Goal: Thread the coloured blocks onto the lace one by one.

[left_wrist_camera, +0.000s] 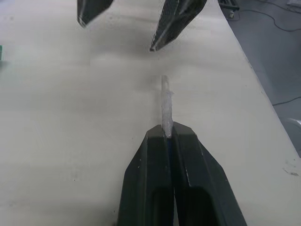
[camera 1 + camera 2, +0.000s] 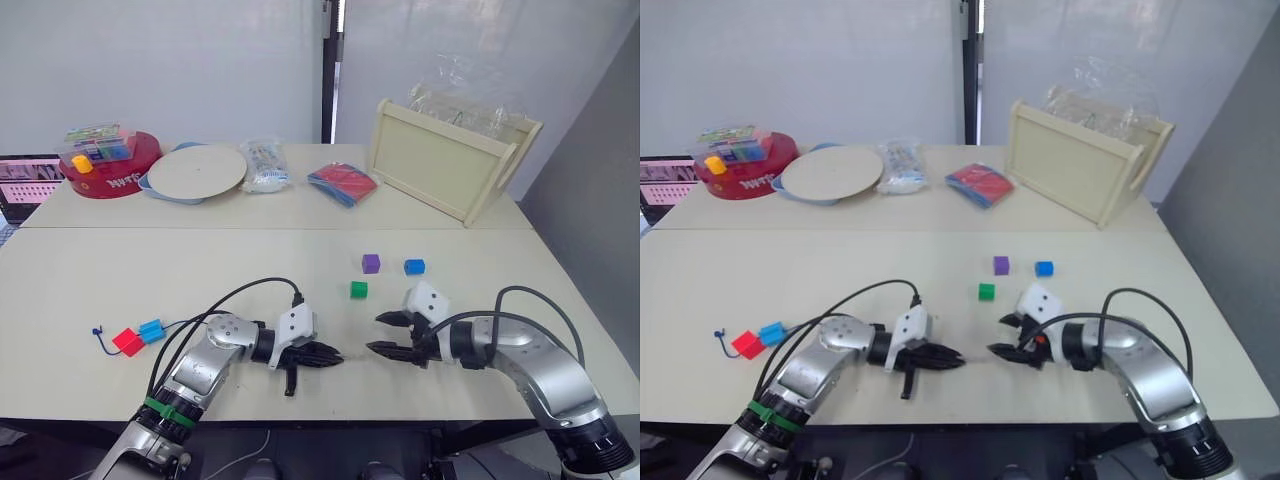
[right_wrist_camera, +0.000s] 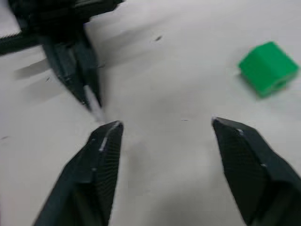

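The blue lace (image 2: 181,323) runs from its knotted end (image 2: 97,331) at the left toward my left arm. A red block (image 2: 127,342) and a blue block (image 2: 151,330) sit side by side on it next to the knot. My left gripper (image 2: 335,357) is shut on the lace's pale tip (image 1: 166,106), which sticks out forward just above the table. My right gripper (image 2: 373,333) is open and faces that tip a short gap away, holding nothing. A green block (image 2: 359,289), a purple block (image 2: 371,263) and a second blue block (image 2: 414,266) lie loose beyond the grippers.
On the far table stand a round red tub (image 2: 112,172) with a yellow piece (image 2: 82,163), a pale plate (image 2: 195,172), a plastic bag (image 2: 263,165), a red-and-blue packet (image 2: 342,183) and a tilted wooden tray (image 2: 450,160). The table's front edge is just below the grippers.
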